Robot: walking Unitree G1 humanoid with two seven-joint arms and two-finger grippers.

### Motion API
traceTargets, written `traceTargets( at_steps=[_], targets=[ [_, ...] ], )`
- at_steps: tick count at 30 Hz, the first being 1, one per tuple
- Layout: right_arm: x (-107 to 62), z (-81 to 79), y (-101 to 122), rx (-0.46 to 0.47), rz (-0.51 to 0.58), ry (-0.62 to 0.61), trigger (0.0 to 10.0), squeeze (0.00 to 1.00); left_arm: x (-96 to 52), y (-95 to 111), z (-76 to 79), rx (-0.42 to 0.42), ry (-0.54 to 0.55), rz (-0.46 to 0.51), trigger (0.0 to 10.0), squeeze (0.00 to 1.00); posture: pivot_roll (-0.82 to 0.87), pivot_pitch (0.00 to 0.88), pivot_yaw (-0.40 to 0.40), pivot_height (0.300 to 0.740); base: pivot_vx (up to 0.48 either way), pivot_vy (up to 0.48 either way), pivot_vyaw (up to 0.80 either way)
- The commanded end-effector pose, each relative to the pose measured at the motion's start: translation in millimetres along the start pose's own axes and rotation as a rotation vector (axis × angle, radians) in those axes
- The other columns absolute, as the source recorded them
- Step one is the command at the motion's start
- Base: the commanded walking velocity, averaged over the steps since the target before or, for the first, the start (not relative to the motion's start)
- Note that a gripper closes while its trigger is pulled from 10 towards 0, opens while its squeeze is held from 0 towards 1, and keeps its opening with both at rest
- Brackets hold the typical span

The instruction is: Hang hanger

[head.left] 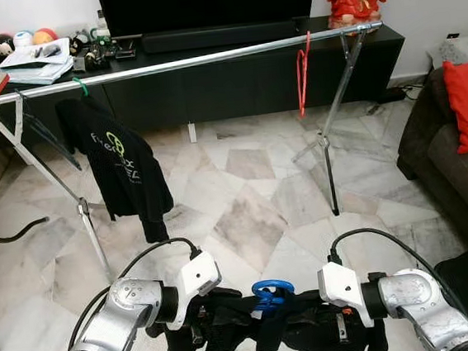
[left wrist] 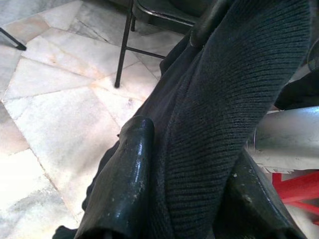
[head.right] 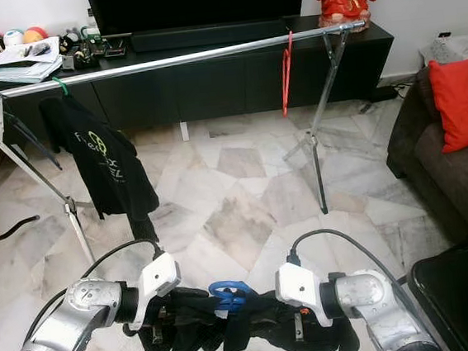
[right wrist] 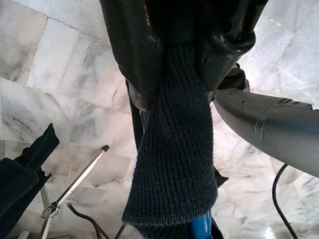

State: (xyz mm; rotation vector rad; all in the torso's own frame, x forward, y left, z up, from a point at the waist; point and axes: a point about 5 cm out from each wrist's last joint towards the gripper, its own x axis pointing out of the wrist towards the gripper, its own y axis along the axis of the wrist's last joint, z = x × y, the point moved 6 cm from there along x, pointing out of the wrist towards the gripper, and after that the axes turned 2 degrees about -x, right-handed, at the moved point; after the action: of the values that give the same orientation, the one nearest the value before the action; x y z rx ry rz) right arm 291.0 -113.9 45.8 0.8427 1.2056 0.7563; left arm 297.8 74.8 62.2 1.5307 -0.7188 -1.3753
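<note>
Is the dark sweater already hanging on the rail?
No. Both grippers, left and right, hold the dark sweater with its blue hanger below the rail.

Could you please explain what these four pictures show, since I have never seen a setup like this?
It is a walking humanoid robot. The two wide pictures come from cameras in its head, looking down at its silver arms. The close-ups come from cameras on each wrist.

The left gripper and right gripper are both shut on a dark knitted garment that sits on a blue hanger.

Ahead stands a metal clothes rail carrying a black T-shirt and an empty red hanger.
</note>
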Motion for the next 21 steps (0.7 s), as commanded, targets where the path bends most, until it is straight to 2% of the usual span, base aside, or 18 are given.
traceTargets(
  at_steps=[1, 2, 3, 4, 5, 6, 21],
  targets=[
    [5.7, 2.3, 9, -0.025, 0.033, -0.012, 9.1, 0.0, 4.2, 1, 3.5, -0.002, -0.014, 0.01, 0.0, 0.0, -0.04, 0.109, -0.017, 0.74, 0.0, 0.0, 0.0],
    [6.0, 2.8, 8, -0.025, 0.03, -0.017, 9.1, 0.0, 4.0, 1, 3.4, -0.004, -0.013, 0.012, 0.0, 0.0, -0.04, 0.109, -0.016, 0.74, 0.0, 0.0, 0.0],
    [6.1, 2.5, 7, -0.018, 0.029, -0.016, 10.0, 0.0, 4.0, 1, 3.8, -0.004, -0.014, 0.013, 0.0, 0.0, -0.04, 0.108, -0.016, 0.74, 0.0, 0.0, 0.0],
    [6.1, 2.3, 7, -0.013, 0.027, -0.015, 10.0, 0.0, 4.0, 1, 4.0, -0.005, -0.014, 0.013, 0.0, 0.0, -0.04, 0.109, -0.016, 0.74, 0.0, 0.0, 0.0],
    [5.9, 1.0, 5, 0.0, 0.025, -0.008, 10.0, 0.67, 4.0, 1, 4.3, -0.007, -0.015, 0.015, 0.0, 0.0, -0.04, 0.109, -0.016, 0.74, 0.0, 0.0, 0.0],
    [5.9, 0.1, 5, 0.008, 0.026, -0.002, 10.0, 1.0, 4.0, 1, 4.4, -0.008, -0.015, 0.016, 0.0, 0.0, -0.04, 0.109, -0.016, 0.74, 0.0, 0.0, 0.0],
    [-1.8, -12.6, -11, 0.01, -0.062, 0.081, 10.0, 1.0, 3.7, -6, 4.6, -0.029, -0.004, 0.007, 0.0, 0.0, -0.05, 0.108, -0.019, 0.74, 0.0, 0.0, 0.0]
  ],
)
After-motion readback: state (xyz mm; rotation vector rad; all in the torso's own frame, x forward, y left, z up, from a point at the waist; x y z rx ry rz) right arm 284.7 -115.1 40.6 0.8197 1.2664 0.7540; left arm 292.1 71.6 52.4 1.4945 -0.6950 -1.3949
